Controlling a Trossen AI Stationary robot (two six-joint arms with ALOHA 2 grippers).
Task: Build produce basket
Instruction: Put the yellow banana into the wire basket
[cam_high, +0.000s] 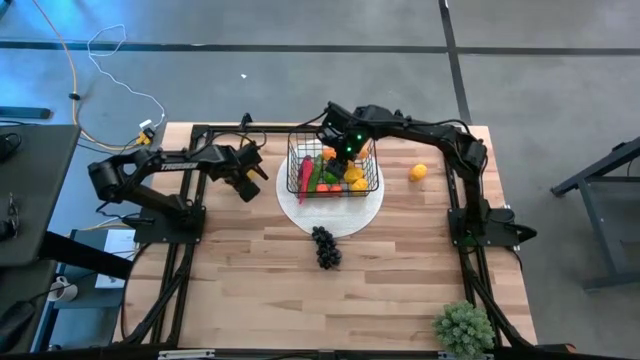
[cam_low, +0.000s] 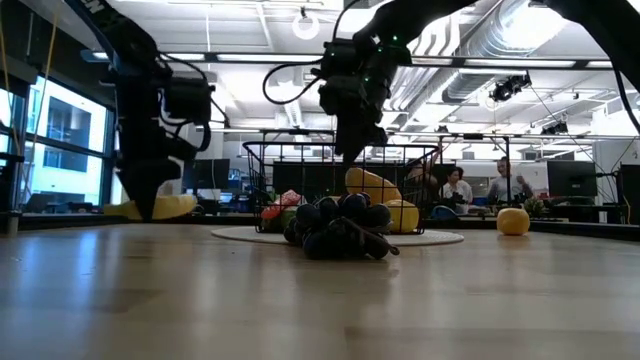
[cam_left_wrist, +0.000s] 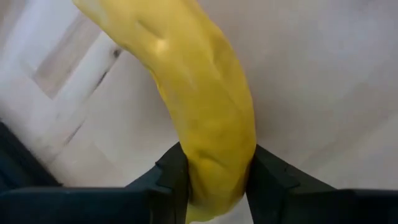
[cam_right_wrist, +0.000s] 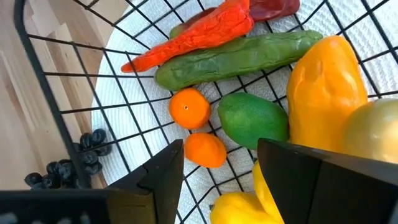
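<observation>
The black wire basket (cam_high: 335, 165) stands on a round white plate (cam_high: 330, 215). It holds a red chili (cam_right_wrist: 199, 34), a green cucumber (cam_right_wrist: 242, 59), two small oranges (cam_right_wrist: 189, 109), a green fruit (cam_right_wrist: 252, 118) and yellow pieces (cam_right_wrist: 326, 87). My right gripper (cam_right_wrist: 217, 149) hangs open just above the basket (cam_low: 340, 165). My left gripper (cam_high: 250, 185), left of the basket, is shut on the yellow banana (cam_left_wrist: 199, 93). Dark grapes (cam_high: 326, 247) lie on the table in front of the plate. A yellow-orange fruit (cam_high: 418, 172) sits to the right. My left gripper (cam_left_wrist: 214, 165) pinches the banana near one end (cam_left_wrist: 214, 155) between its two fingers (cam_left_wrist: 171, 174), which lie across it. It comes from above, pointing down. The banana's long part (cam_low: 165, 207) reaches out level from the fingers, low over the table; whether it rests there I cannot tell.
A bushy green plant (cam_high: 463, 328) stands at the table's near right corner. Bare wood lies between the grapes and the near edge. Cables run on the floor beyond the far left corner. People show in the room behind the table (cam_low: 500, 180).
</observation>
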